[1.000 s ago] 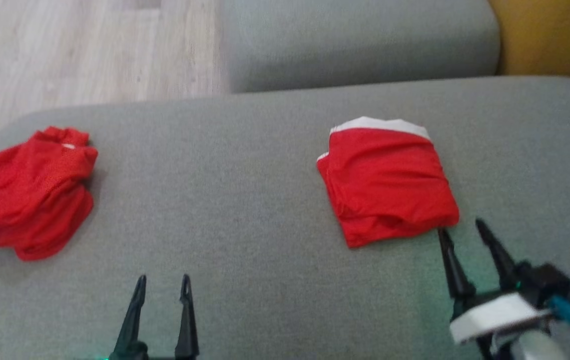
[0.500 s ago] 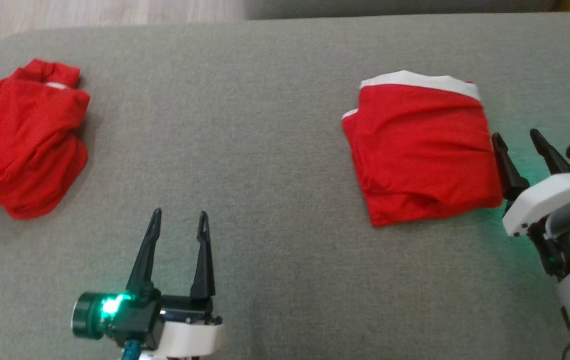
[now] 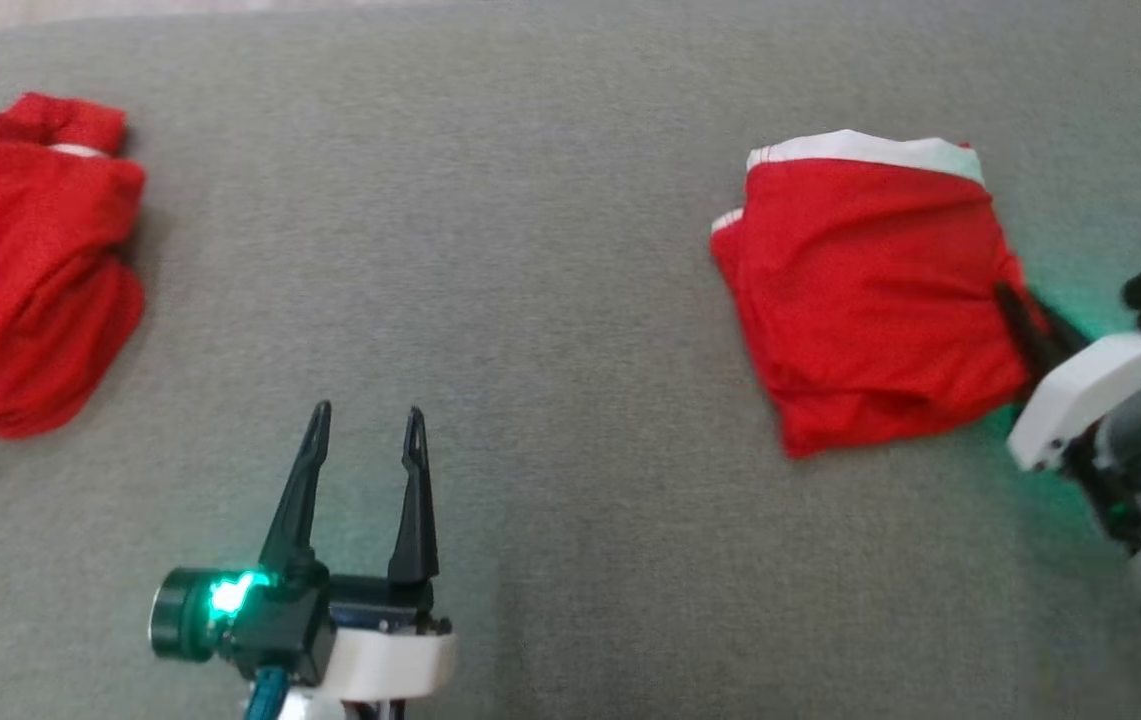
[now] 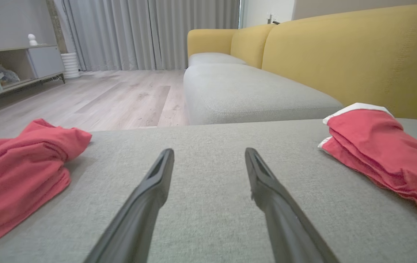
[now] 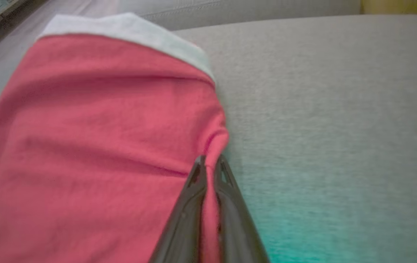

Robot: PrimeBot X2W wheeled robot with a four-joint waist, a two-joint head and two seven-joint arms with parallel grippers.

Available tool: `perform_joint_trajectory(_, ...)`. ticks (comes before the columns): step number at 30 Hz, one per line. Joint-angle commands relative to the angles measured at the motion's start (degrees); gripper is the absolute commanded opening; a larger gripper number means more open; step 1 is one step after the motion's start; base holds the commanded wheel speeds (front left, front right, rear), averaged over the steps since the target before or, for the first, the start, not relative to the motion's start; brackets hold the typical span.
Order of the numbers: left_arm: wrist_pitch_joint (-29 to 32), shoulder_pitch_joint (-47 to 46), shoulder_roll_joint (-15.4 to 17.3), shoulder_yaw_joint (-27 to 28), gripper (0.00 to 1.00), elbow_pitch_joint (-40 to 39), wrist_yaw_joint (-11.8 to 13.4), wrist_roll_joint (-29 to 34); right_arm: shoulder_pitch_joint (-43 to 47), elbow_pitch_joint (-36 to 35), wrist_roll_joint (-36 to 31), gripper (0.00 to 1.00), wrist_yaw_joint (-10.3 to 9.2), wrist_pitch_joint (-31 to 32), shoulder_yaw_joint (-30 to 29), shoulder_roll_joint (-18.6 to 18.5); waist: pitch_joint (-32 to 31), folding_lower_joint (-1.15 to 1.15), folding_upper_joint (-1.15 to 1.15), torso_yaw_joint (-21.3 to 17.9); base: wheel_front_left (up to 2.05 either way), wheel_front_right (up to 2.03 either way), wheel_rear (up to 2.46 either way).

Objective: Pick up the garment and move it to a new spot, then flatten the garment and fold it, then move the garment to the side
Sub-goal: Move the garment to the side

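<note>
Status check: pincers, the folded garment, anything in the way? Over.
Right pincer shut on folded red garment, at its right edge. Left pincer open over grey cushion, holding nothing. Second red garment crumpled far left, well apart.

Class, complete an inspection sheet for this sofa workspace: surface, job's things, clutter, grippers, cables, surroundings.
Surface: grey sofa cushion, flat.
Job's things: folded red garment with a white band, lying at the right.
Clutter: crumpled red garment at the left edge.
Grippers: left gripper open over bare cushion; right gripper shut on the folded garment's right edge.
Cables: teal lead at the left wrist.
Surroundings: yellow sofa back, wood floor, grey curtains.
</note>
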Motion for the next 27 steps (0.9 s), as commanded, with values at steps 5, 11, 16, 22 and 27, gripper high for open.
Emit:
perform_joint_trajectory(5,-0.29,-4.46,-0.08,1.82,1.00,-2.45,-1.07,1.43,-4.45,-1.69,-0.30,0.00,0.40,0.60,-0.65,-7.11,5.31,0.00,0.00,-4.20,0.00,0.00,0.00)
perform_joint_trajectory(11,-0.29,-7.74,0.05,1.90,1.00,-2.88,-2.18,2.73,-6.66,-0.18,-3.33,0.00,0.40,1.08,-5.10,-13.68,10.36,0.00,0.00,-5.59,0.00,0.00,0.00)
perform_joint_trajectory(16,-0.29,-10.91,0.05,1.74,1.00,-3.14,-2.94,3.51,-7.46,2.00,-8.92,0.00,0.40,0.88,-13.57,-18.52,14.78,0.00,0.00,-5.87,0.00,0.00,0.00)
perform_joint_trajectory(22,-0.29,-14.25,0.03,1.64,1.00,-3.58,-2.95,3.86,-6.88,1.61,-18.39,0.22,0.40,-0.87,-27.67,-19.80,18.59,0.00,0.00,-5.55,0.00,0.00,0.00)
perform_joint_trajectory(27,-0.29,-15.54,-0.02,2.11,1.00,-3.63,-1.93,2.75,-5.40,-4.52,-28.29,1.00,0.40,-2.54,-34.82,-14.51,18.29,0.00,0.00,-4.75,0.00,0.00,0.00)
